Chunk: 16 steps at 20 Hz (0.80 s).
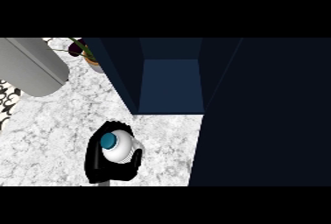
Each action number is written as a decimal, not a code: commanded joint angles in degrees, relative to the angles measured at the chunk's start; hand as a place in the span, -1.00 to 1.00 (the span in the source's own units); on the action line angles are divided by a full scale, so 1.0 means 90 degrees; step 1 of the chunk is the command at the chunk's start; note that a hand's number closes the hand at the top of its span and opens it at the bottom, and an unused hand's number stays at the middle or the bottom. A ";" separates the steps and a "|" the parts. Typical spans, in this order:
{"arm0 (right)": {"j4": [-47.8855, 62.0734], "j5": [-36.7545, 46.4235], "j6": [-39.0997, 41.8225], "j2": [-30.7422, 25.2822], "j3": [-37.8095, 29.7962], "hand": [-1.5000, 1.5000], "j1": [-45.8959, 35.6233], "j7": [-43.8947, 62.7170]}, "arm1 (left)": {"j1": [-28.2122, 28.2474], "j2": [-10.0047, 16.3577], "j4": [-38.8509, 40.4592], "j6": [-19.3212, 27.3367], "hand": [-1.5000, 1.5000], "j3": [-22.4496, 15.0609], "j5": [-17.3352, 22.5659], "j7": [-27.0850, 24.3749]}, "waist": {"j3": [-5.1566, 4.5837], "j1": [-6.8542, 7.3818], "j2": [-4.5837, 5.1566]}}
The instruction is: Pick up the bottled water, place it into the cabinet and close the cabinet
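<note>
White marble tabletop (58,131), veined in grey, is pictured from the head view, looking steeply down. At its far edge a dark navy cabinet (171,83) is shown open, its inner compartment lit a slightly paler blue between two darker side walls. The right side of the frame is taken up by a wide dark panel (265,113) that reaches from the cabinet down to the lower edge; whether it is the cabinet's door cannot be told for certain.

The bottled water (121,151) is seen on the near left of the tabletop, in front of the cabinet's opening and somewhat to its left, well outside the compartment. It is viewed from above, its white body rounded and its blue cap (108,140) turned toward the camera. The bottle is held by the left hand (97,164), whose black fingers (137,159) are curled round its body on both sides. Whether the bottle is lifted or resting on the marble cannot be told.

At the far left a large grey rounded object (32,65) is laid across the corner, and a small potted plant (87,52) is placed just beside the cabinet's left wall. A black-and-white patterned strip (8,100) is visible at the left edge.
</note>
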 commanded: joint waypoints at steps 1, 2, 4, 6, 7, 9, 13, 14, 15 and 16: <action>-0.0976 0.0307 0.0159 -0.0360 -0.0111 -1.00 0.0222 0.0363 | -0.0537 -0.0302 -0.0019 0.0504 1.00 -0.0085 -0.0423 0.0255 | 0.0000 -0.0032 0.0008; -0.0425 0.0676 -0.0098 0.0051 0.0324 -1.00 0.0169 0.0071 | -0.0726 -0.0250 -0.0403 0.0783 1.00 -0.0109 -0.0466 0.0836 | 0.0000 -0.0022 0.0002; -0.0654 0.0832 -0.0073 0.0099 0.0357 -1.00 -0.0006 0.0653 | -0.0677 -0.0310 -0.0236 0.0687 1.00 -0.0129 -0.0608 0.0766 | -0.0004 -0.0007 0.0008; -0.0811 0.0388 0.0002 -0.0179 -0.0070 -1.00 0.0081 0.0356 | -0.1316 -0.0452 -0.0129 0.0900 1.00 -0.0006 -0.0592 0.1254 | -0.0001 -0.0035 0.0012; -0.0785 0.0532 -0.0005 -0.0137 0.0094 -1.00 0.0133 0.0464 | -0.0954 -0.0628 -0.0166 0.0991 1.00 -0.0337 -0.0816 0.1105 | -0.0002 -0.0014 0.0009; -0.0435 0.0296 0.0049 -0.0198 -0.0077 -1.00 0.0264 -0.0156 | -0.1463 -0.0543 0.0107 0.0836 1.00 0.0057 -0.0778 0.1266 | 0.0002 -0.0018 0.0015; -0.0877 0.0264 0.0053 -0.0373 -0.0082 -1.00 0.0421 0.0019 | -0.2299 -0.0649 0.0202 0.1385 1.00 0.0150 -0.0870 0.1654 | 0.0001 -0.0055 0.0012; -0.0988 0.0270 0.0023 -0.0343 -0.0109 -1.00 0.0404 0.0152 | -0.2190 -0.0650 0.0187 0.1361 1.00 0.0193 -0.1022 0.1535 | -0.0001 -0.0038 0.0011; -0.0572 0.0471 -0.0074 -0.0153 0.0060 -1.00 0.0369 -0.0068 | -0.2277 -0.0651 0.0038 0.1687 1.00 0.0014 -0.1229 0.1791 | 0.0000 -0.0025 0.0008; -0.0454 0.0543 -0.0081 -0.0235 0.0386 -1.00 0.0653 -0.0384 | -0.2642 -0.0652 0.0549 0.1799 1.00 0.0087 -0.1097 0.1580 | 0.0000 -0.0069 0.0011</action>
